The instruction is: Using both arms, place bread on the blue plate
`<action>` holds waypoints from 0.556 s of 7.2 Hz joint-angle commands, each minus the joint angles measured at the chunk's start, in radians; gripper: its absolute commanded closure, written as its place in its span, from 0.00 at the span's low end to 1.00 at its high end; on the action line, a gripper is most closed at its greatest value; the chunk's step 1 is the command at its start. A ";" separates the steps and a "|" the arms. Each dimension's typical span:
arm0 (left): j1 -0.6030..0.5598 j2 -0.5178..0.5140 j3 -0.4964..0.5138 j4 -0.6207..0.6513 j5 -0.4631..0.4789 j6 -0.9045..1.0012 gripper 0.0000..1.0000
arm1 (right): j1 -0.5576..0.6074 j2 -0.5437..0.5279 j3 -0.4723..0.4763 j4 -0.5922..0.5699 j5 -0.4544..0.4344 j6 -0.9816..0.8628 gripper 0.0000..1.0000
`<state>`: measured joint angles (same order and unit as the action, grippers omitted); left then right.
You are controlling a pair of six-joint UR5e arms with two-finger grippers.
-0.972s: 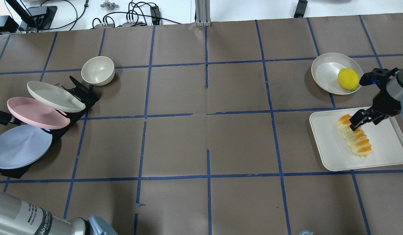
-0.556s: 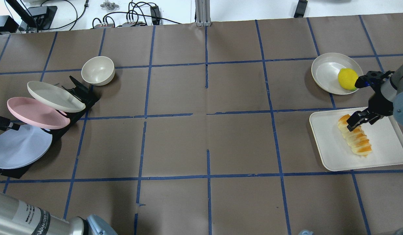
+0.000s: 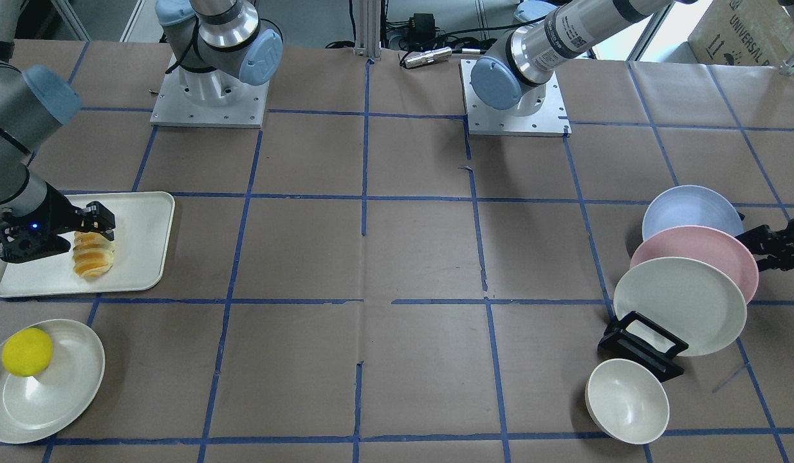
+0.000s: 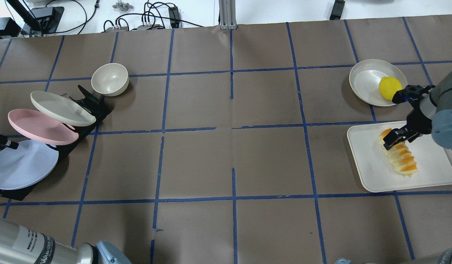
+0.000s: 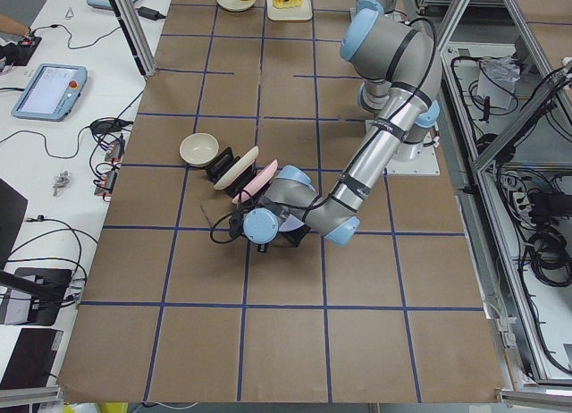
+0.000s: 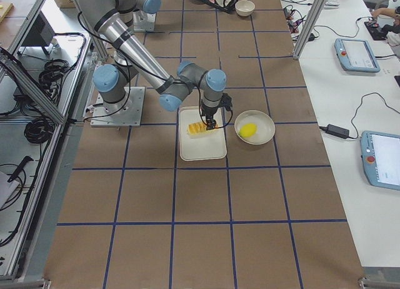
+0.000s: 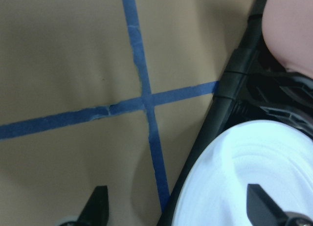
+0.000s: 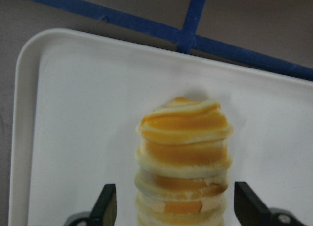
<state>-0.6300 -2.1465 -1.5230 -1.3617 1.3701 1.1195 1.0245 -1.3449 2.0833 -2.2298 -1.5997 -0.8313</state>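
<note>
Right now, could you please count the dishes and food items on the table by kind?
Plates: 4 (blue plate, pink plate, racked cream plate, cream plate lying flat)
bowl: 1
tray: 1
bread: 1
yellow ball: 1
Total: 8
</note>
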 commanded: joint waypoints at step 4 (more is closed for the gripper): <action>-0.002 0.014 -0.029 0.000 0.004 -0.073 0.82 | -0.001 0.043 0.009 -0.060 0.004 -0.014 0.14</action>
<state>-0.6311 -2.1353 -1.5507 -1.3628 1.3742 1.0563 1.0232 -1.3051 2.0907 -2.2868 -1.5954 -0.8423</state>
